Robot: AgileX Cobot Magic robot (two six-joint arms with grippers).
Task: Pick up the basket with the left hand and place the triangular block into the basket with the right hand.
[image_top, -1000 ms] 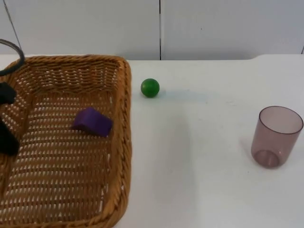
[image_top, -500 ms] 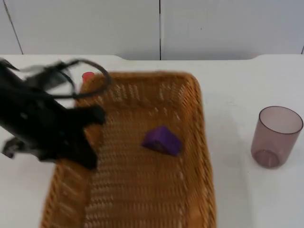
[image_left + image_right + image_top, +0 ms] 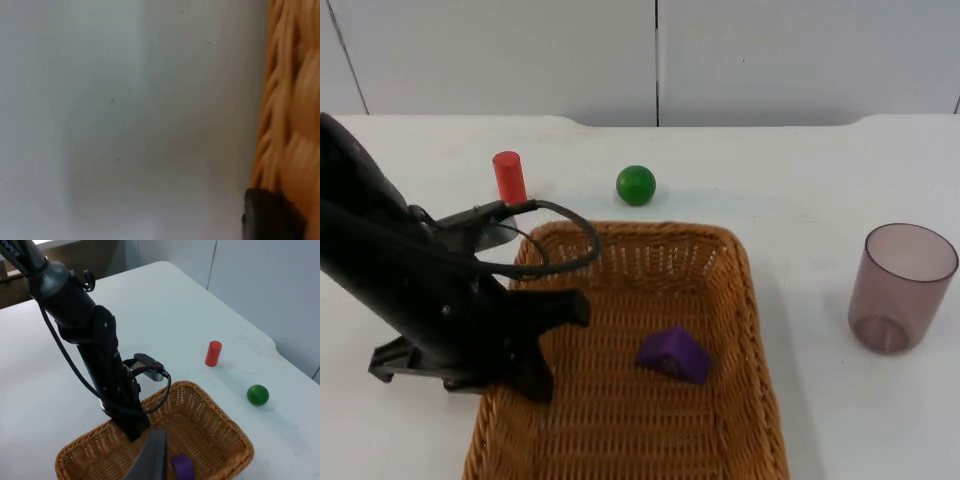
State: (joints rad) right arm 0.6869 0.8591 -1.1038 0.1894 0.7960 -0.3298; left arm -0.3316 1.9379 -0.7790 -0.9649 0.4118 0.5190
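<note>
The wicker basket [image 3: 745, 300] sits at the table's front middle. My left gripper [image 3: 525, 372] is shut on its left rim. A purple triangular block [image 3: 674, 354] lies inside on the basket floor, right of the gripper. In the left wrist view the basket's woven rim [image 3: 285, 125] runs close past a black fingertip [image 3: 270, 217]. From high above, the right wrist view takes in the left arm at the basket [image 3: 200, 430] and the block [image 3: 183, 467]. One black fingertip [image 3: 152, 460] of my right gripper stands in front of them.
A green ball [image 3: 636, 185] and a red cylinder [image 3: 508, 177] stand behind the basket. At the right stands a translucent purple cup [image 3: 902, 288], upright. The ball [image 3: 258, 394] and the cylinder [image 3: 213, 353] also appear in the right wrist view.
The basket, with the block in it, has swung from the far left to the front middle. The left arm came into view with it. The ball and the red cylinder are uncovered.
</note>
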